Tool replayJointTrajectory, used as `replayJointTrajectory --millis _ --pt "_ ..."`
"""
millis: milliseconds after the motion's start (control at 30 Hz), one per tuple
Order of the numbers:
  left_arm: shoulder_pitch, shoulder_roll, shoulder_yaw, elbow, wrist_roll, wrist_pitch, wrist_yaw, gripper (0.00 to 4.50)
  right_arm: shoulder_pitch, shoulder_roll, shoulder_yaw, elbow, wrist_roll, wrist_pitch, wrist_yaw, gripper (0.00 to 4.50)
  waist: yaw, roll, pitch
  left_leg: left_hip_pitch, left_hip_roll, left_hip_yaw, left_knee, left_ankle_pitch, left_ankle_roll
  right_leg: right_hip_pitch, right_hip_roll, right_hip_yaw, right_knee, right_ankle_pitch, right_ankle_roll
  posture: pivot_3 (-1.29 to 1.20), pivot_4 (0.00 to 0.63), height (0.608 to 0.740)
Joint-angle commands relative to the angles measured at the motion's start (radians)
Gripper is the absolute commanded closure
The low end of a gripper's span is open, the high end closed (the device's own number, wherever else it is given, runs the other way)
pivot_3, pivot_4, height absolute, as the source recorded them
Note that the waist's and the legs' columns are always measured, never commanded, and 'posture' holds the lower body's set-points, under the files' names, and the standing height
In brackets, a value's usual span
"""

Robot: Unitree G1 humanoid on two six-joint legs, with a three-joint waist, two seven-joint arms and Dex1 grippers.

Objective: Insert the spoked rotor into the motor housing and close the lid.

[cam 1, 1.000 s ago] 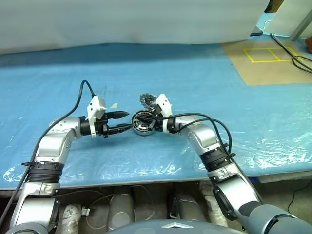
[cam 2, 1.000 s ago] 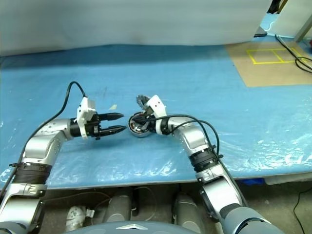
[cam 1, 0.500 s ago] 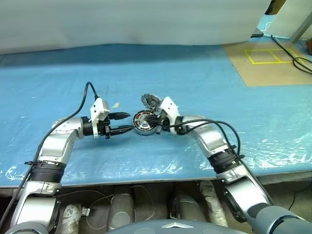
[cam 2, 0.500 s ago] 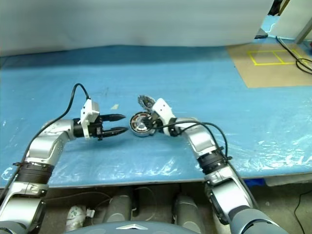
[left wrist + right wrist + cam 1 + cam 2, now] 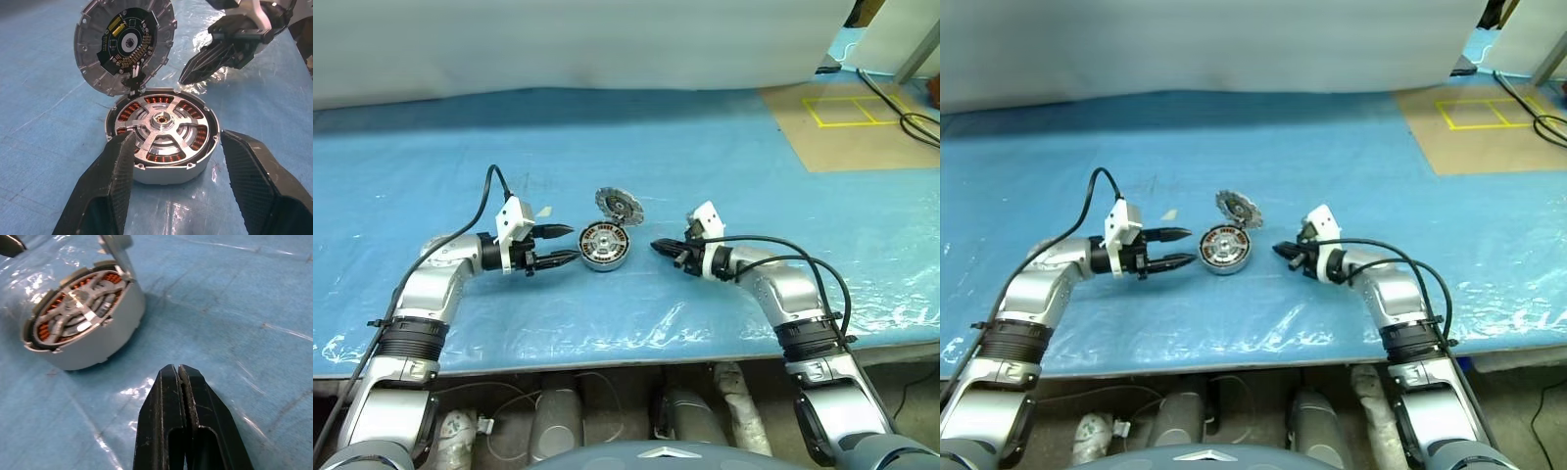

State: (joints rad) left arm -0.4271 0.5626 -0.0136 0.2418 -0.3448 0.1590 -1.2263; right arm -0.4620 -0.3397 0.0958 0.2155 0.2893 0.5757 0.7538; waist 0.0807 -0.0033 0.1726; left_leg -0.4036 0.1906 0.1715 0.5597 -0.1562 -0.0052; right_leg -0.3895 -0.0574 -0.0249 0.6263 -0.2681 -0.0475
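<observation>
As it appears from the head camera, the desk is covered by a glossy blue plastic sheet, a surface on which a metal part is likely to slide if pushed from one side only. Near the middle stands the motor housing, a short round metal cup that looks heavy and rigid; its smooth outer wall is the sensible place to take hold, across the full width, whereas the copper windings showing between the spokes look delicate and are best left untouched. The spoked rotor, a thin flat silver wheel, already lies seated inside the housing, level with its rim. The lid stands tilted open at the far edge of the housing, its inner face with a dark circuit board turned toward the left arm; short wires join it to the housing, so it should probably be tipped down by its ribbed rim and not pulled, since the wires could strain or be pinched. The left tool is open and empty, its fingertips pointing at the housing wall and stopping just short of it. The right tool is fully closed, holds nothing, and is moving, apart from the housing on its other side.
</observation>
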Motion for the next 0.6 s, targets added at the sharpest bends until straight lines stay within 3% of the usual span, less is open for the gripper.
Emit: replayJointTrajectory --millis 33,433,600 --pt "-0.016 0.006 0.002 0.0 0.002 -0.02 -0.005 1.63 -0.073 0.056 -0.016 0.125 -0.044 -0.11 -0.074 4.5 -0.007 0.0 0.0 0.0 0.0 0.0 0.0 0.0 0.0 0.0 0.0 0.0 0.001 0.0 0.0 0.0 0.15 0.74" --pt "-0.013 0.012 -0.001 0.017 0.019 -0.041 0.001 1.63 -0.267 0.212 0.036 0.534 -0.158 -0.338 -0.076 4.5 -0.012 0.0 0.0 0.0 0.0 0.0 0.001 0.0 0.0 0.0 0.0 0.0 0.001 0.0 0.0 0.0 0.15 0.74" --pt "-0.01 0.024 0.005 0.023 0.019 -0.041 0.002 1.63 -0.272 0.271 0.055 0.518 -0.16 -0.354 -0.034 4.5 -0.012 0.001 0.0 0.001 0.001 0.0 0.002 0.0 0.0 0.0 0.0 0.0 0.002 0.0 -0.001 0.0 0.15 0.74"
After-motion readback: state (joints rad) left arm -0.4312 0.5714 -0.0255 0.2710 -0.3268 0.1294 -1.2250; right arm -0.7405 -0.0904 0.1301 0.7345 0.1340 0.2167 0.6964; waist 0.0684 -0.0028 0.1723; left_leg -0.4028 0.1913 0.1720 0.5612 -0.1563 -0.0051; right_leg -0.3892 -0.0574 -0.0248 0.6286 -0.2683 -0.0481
